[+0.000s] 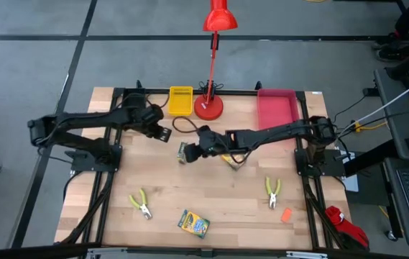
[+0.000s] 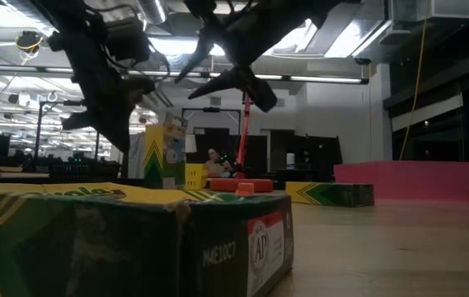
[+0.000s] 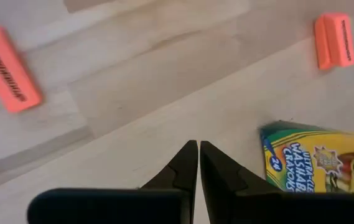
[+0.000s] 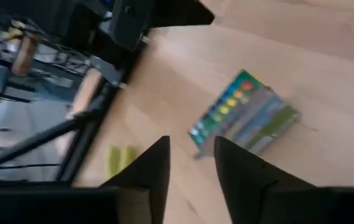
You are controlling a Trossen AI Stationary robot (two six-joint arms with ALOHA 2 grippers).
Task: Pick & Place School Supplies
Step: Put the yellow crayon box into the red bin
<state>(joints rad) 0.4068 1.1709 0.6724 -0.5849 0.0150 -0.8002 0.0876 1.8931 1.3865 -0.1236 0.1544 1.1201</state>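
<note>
Right gripper (image 1: 192, 150) hovers mid-table, fingers apart and empty (left gripper (image 1: 162, 134) shut, waiting); crayon box (image 1: 183, 152) stands just beside its tips, toward the left arm

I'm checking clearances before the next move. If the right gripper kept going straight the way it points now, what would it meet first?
Most likely the crayon box standing on the wooden table, just ahead of the right gripper, whose fingers are open. Depth is hard to judge, so it might touch the bare tabletop just short of the box.
</note>
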